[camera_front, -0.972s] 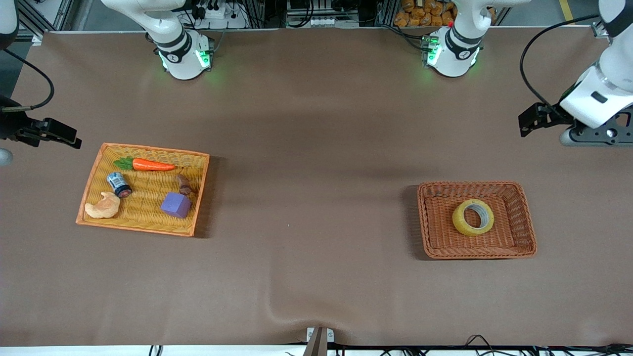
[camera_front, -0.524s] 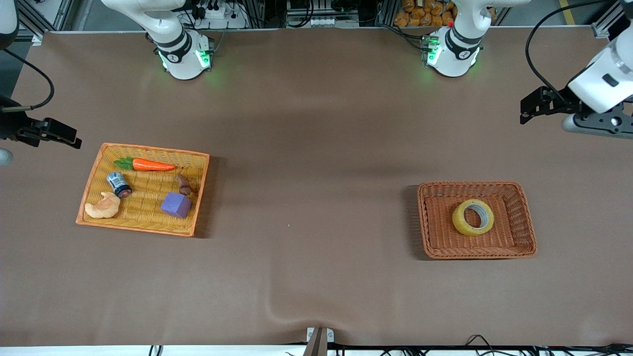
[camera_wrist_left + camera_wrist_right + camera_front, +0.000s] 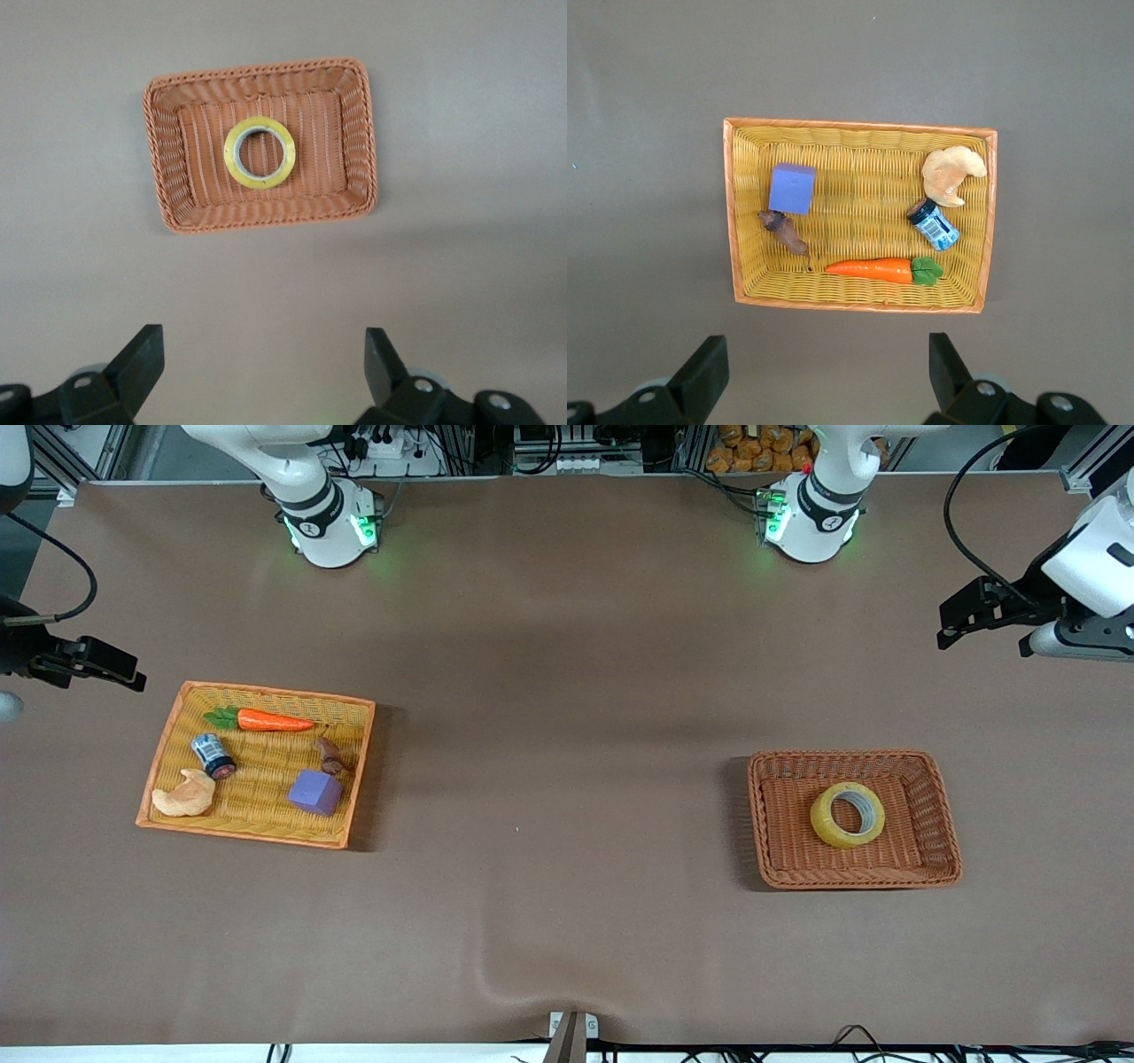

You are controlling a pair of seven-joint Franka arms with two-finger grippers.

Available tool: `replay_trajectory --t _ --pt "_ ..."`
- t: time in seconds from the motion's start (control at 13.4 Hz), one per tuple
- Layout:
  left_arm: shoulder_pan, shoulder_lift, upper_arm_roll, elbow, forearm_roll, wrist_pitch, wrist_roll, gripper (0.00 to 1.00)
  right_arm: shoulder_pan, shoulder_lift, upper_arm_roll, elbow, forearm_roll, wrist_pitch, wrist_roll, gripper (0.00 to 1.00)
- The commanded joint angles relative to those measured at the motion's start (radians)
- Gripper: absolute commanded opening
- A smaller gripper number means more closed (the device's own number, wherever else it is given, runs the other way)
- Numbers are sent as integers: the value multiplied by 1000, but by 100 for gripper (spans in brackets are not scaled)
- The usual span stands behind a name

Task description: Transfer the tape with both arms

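The tape (image 3: pixel 848 815), a yellowish ring, lies flat in the brown wicker basket (image 3: pixel 941 824) toward the left arm's end of the table. It also shows in the left wrist view (image 3: pixel 259 153), inside the basket (image 3: pixel 354 133). My left gripper (image 3: pixel 263 354) is open and empty, high over bare table, well apart from the basket; in the front view its hand (image 3: pixel 1067 638) is at the table's end. My right gripper (image 3: pixel 828 363) is open and empty, high over bare table beside the yellow tray (image 3: pixel 859 137), and waits.
The yellow wicker tray (image 3: pixel 266 693) toward the right arm's end holds a carrot toy (image 3: pixel 273 721), a purple cube (image 3: pixel 314 792), a pale croissant toy (image 3: pixel 184 794), a small can (image 3: pixel 213 755) and a brown piece (image 3: pixel 330 756). Brown table (image 3: pixel 567 691) lies between the containers.
The left arm's hand has shifted upward in the front view. The right arm and the tape have not moved.
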Motion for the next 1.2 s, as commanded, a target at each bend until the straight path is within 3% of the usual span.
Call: replay_trajectory --t 0.0,1.12 --pt "8 0 -12 9 26 13 -1 100 -15 5 11 18 14 -14 -7 100" --pt "10 -14 -18 13 38 -5 -57 100 -9 11 11 18 14 3 -9 100"
